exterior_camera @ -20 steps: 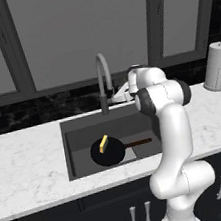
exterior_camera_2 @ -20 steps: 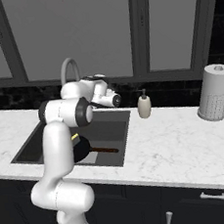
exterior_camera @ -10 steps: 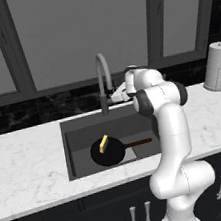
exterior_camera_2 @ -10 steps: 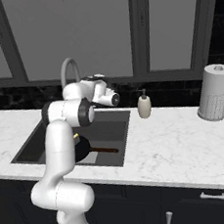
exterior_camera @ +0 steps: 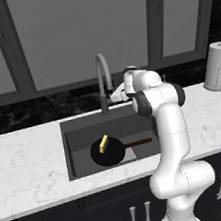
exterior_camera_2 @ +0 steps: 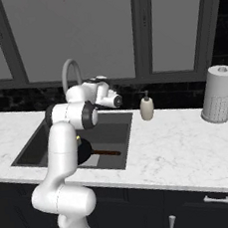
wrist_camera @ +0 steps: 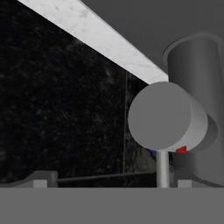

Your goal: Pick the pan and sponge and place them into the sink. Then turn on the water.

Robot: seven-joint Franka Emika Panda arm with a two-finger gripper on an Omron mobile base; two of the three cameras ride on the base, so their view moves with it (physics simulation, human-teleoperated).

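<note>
We see the white arm reaching over the sink (exterior_camera: 78, 133), a dark grey basin set in the white marble table (exterior_camera: 25, 166), with its gripper (exterior_camera: 114, 95) held just beside the upright stem of the tall curved faucet (exterior_camera: 101, 71). In the left base view the hand sits close against the right of that stem, near its foot, above the back rim of the basin. Our hand view looks straight at a round grey knob (wrist_camera: 164, 118) on a thin stalk, with a small red mark and a touch of blue at its lower edge, and a thick grey cylinder rising just behind it. The fingers (wrist_camera: 41, 180) stand spread wide at the bottom corners of that view, with nothing between them and the knob's stalk in the gap ahead.

The pan (exterior_camera: 109, 152) lies on the bottom of the sink, its reddish-brown handle pointing toward the arm. The sponge (exterior_camera: 103, 144) rests tilted on the pan. No blue stream runs from the spout.

From the right base view we also see a soap dispenser (exterior_camera_2: 146, 107) on the table just past the sink's far corner, and a paper towel roll (exterior_camera_2: 218, 94) standing well apart toward the right.
</note>
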